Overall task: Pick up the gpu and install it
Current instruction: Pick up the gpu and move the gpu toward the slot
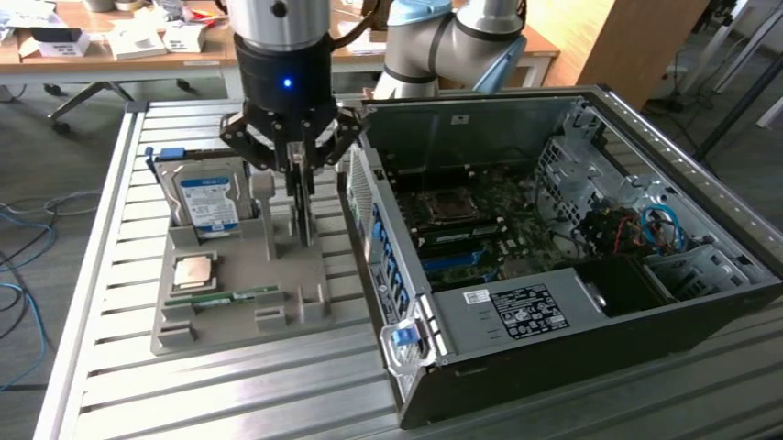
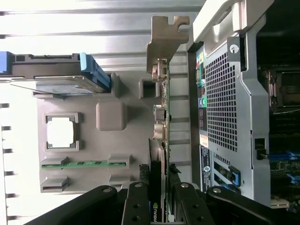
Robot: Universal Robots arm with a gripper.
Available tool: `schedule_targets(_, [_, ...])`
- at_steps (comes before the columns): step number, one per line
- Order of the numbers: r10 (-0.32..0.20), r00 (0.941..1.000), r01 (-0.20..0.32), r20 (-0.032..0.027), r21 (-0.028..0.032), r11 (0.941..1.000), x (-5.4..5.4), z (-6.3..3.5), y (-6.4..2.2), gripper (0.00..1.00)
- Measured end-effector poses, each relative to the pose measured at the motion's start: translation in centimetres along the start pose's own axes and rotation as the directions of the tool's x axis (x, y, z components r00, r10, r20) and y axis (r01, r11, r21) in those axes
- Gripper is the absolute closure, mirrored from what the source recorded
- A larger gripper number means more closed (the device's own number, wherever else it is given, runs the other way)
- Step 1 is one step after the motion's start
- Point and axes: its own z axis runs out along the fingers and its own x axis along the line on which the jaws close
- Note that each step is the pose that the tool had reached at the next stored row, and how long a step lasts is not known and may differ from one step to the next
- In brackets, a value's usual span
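Note:
The gpu (image 2: 161, 117) stands on edge, a thin dark card with its silver bracket at the far end, beside the open computer case (image 2: 229, 103). My gripper (image 2: 161, 192) is shut on it, one black finger (image 2: 136, 201) against each face. In the exterior view the gripper (image 1: 297, 170) hangs over the grey parts tray (image 1: 233, 321), and the gpu (image 1: 303, 220) reaches down from it as a dark vertical strip at the tray's edge nearest the case (image 1: 551, 257). Whether the card still rests in its tray slot I cannot tell.
On the tray a hard drive (image 1: 208, 202) with a blue-white label stands at the back, with a square processor (image 1: 196, 272) and a green memory stick (image 1: 226, 298) in front. The case lies open-side up, motherboard exposed, at the exterior view's right. Slatted metal table all around.

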Motion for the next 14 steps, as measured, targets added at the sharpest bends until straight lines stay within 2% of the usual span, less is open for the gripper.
schedule_targets(14, [0.000,1.0000,0.000,-0.0001,0.0000,1.0000,-0.2,-6.19,0.36,0.74])
